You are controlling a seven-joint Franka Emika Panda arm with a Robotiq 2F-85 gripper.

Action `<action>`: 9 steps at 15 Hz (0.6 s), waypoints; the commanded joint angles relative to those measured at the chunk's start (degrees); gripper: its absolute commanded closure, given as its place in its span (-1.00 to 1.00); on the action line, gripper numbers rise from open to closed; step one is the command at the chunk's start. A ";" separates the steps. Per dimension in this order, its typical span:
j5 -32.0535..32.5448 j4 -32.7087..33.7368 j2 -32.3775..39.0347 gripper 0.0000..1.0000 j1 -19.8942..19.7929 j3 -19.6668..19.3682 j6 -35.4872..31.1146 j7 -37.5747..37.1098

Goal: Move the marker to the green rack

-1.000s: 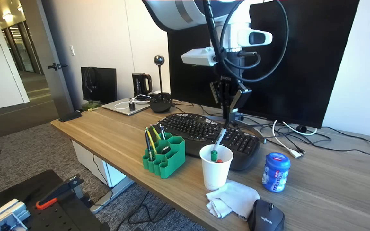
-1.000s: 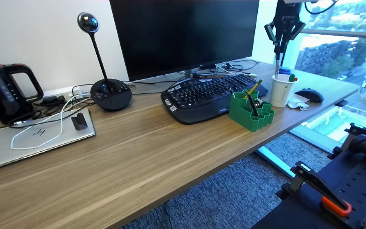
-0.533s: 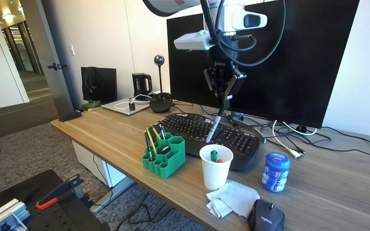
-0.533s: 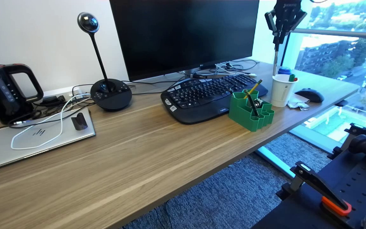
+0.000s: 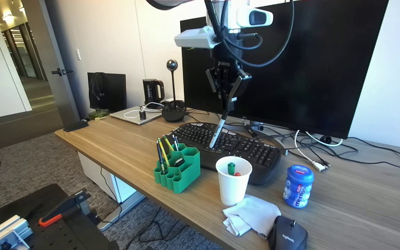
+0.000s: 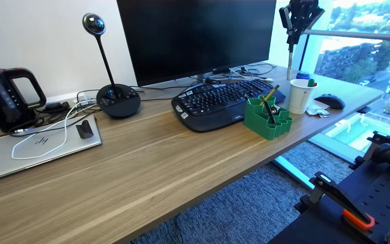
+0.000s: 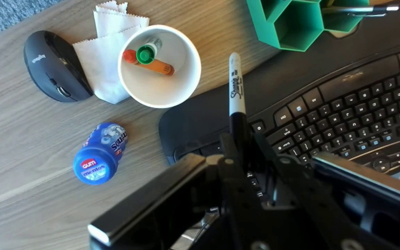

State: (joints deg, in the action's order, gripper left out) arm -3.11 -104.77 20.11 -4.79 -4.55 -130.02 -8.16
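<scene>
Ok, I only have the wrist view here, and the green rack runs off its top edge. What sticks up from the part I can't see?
Observer: In an exterior view, a dark pen and a yellow pencil stick up from the green rack.
Operator: And does the marker hang straight down?
Observer: No, in an exterior view it slants, its lower end to picture left.
Operator: What stands behind the gripper?
Observer: A large, dark-screened monitor, seen behind it in an exterior view.

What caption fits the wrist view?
Pincer gripping a Sharpie marker, with paper cup, green desk organiser and black keyboard in frame.
</scene>
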 commanded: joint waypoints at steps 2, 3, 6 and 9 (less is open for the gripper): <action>-2.05 -4.05 -2.58 0.92 0.08 1.64 -3.03 2.99; -2.32 -4.61 -2.81 0.92 0.13 1.97 -3.65 3.37; -3.11 -6.11 -3.21 0.92 0.28 2.88 -5.35 4.63; -3.64 -7.43 -3.74 0.92 0.59 3.49 -6.15 5.33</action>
State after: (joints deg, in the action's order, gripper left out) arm -4.68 -109.33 18.90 -4.27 -1.76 -134.89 -4.90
